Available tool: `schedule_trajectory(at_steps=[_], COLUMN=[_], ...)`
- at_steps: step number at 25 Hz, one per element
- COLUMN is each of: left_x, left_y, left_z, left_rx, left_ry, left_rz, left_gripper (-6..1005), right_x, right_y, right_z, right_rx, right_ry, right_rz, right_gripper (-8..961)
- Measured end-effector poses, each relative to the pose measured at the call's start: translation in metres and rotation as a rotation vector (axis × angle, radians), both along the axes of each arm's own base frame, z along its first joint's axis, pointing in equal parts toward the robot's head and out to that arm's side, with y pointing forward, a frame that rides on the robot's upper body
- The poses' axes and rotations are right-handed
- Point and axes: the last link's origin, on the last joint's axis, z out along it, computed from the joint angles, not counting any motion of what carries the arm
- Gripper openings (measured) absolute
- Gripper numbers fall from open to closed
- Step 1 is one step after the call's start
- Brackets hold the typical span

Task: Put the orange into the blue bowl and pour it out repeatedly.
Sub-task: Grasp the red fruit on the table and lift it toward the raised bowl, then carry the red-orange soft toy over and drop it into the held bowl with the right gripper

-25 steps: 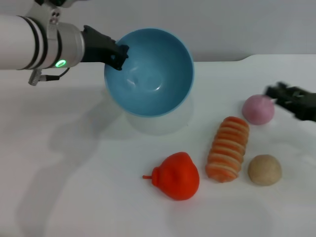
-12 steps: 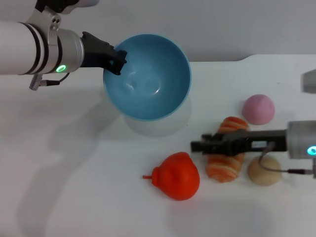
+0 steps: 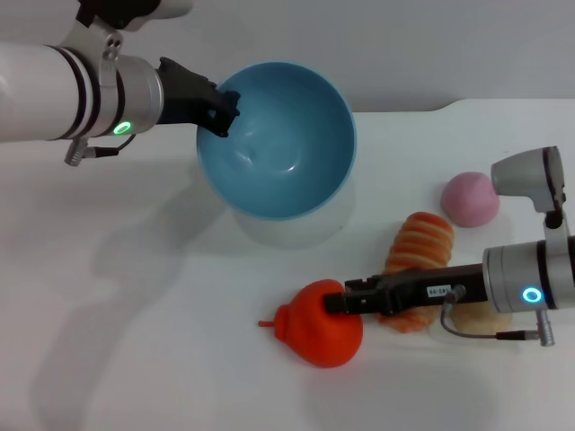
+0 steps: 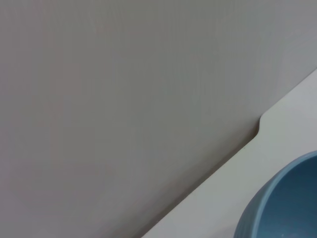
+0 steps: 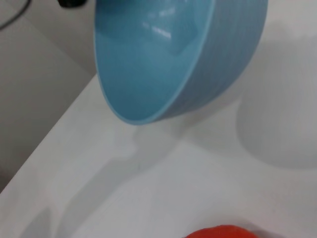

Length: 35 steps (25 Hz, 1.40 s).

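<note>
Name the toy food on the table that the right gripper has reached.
The red-orange lumpy toy orange with the thin stem. The right gripper is against its upper side, while the striped bread roll, pink ball and tan ball lie behind.

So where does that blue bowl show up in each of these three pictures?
Head view: the blue bowl is upper centre, tilted, held at its rim by the left gripper.
Left wrist view: only a piece of it, in the lower right corner.
Right wrist view: it fills the top.
Shared landmark: the white table.
</note>
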Motion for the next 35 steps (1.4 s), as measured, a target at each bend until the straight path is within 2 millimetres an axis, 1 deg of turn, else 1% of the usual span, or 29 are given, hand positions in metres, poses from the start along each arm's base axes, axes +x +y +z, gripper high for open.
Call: schedule_trajectory(at_steps=[9,15,16,17,20,22,23,25,26,27,28,29,31,32,33,35], left_x=[-0.002,-0.004,-0.004,-0.009,-0.011,-0.010,-0.010,-0.009,-0.007,-0.007,-0.006,-0.005,0.002,0.005,0.008,0.019], left_y=[0.000,0.000,0.000,0.001,0.002,0.002,0.002,0.003,0.003,0.003,0.002,0.001,-0.001,-0.002,-0.003,-0.012], left_z=[-0.006,-0.007,-0.007,-0.007,-0.008,-0.009,-0.010,-0.009,-0.010,-0.010,-0.011,-0.012,-0.016,-0.018,-0.019,-0.028], left_rx=[-0.007,-0.010,-0.010,-0.009,-0.010,-0.014,-0.015,-0.017,-0.031,-0.031,-0.047,-0.057,-0.100,-0.126,-0.147,-0.241], left_ry=[0.005,0.003,0.003,0.003,0.005,0.009,0.009,0.012,0.019,0.019,0.027,0.032,0.054,0.067,0.076,0.099], left_rz=[0.001,0.010,0.010,0.026,0.032,0.028,0.027,0.027,0.027,0.027,0.030,0.030,0.028,0.027,0.027,0.028], left_gripper=[-1,0,0,0,0,0,0,0,0,0,0,0,0,-1,-1,-1], right_x=[0.000,-0.002,-0.004,-0.006,-0.008,-0.009,-0.010,-0.013,-0.018,-0.018,-0.023,-0.023,-0.029,-0.030,-0.032,-0.032], right_y=[-0.004,-0.004,-0.004,-0.003,-0.005,-0.007,-0.009,-0.011,-0.015,-0.015,-0.020,-0.020,-0.024,-0.025,-0.026,-0.025], right_z=[-0.005,-0.003,-0.001,0.003,0.007,0.013,0.017,0.034,0.062,0.062,0.086,0.086,0.110,0.119,0.133,0.137], right_rx=[-0.012,0.008,0.027,0.068,0.094,0.097,0.097,0.119,0.165,0.165,0.201,0.201,0.238,0.260,0.297,0.313], right_ry=[-0.017,0.009,0.034,0.083,0.119,0.144,0.160,0.205,0.273,0.273,0.330,0.330,0.381,0.398,0.422,0.426], right_rz=[0.048,0.076,0.081,0.098,0.128,0.152,0.168,0.211,0.277,0.277,0.336,0.336,0.399,0.418,0.441,0.445], right_gripper=[577,288,253,218,112,103,98,88,84,79,74,69,60,42,24,24])
